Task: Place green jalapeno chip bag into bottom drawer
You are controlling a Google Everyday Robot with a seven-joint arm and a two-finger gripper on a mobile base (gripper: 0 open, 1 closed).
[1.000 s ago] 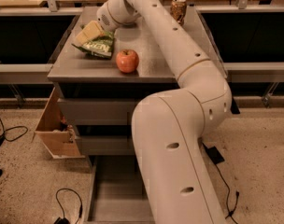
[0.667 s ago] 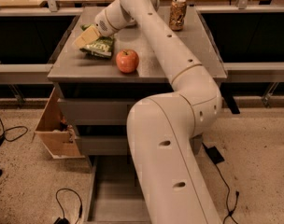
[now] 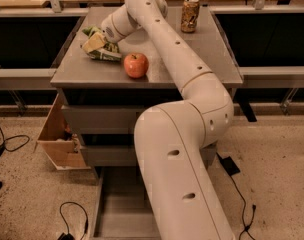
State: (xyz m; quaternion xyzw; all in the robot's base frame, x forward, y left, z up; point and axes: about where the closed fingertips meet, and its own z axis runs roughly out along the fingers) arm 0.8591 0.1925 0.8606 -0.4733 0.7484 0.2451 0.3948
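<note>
The green jalapeno chip bag [image 3: 106,53] lies crumpled on the grey cabinet top [image 3: 202,59], at its left side. My gripper [image 3: 94,42] is at the bag's left end, right on top of it, with the arm reaching across the cabinet from the lower right. The bag's left part is hidden under the gripper. The bottom drawer [image 3: 123,204] is pulled out at floor level below the two higher drawers, showing a flat grey floor; my arm covers its right part.
A red apple [image 3: 136,65] sits just right of the bag. A drink can [image 3: 190,15] stands at the back right of the top. An open cardboard box [image 3: 59,139] stands left of the cabinet. Cables lie on the floor [image 3: 12,141].
The arm has swung a little left and the gripper has come slightly lower onto the bag. Bag and apple have stayed in place.
</note>
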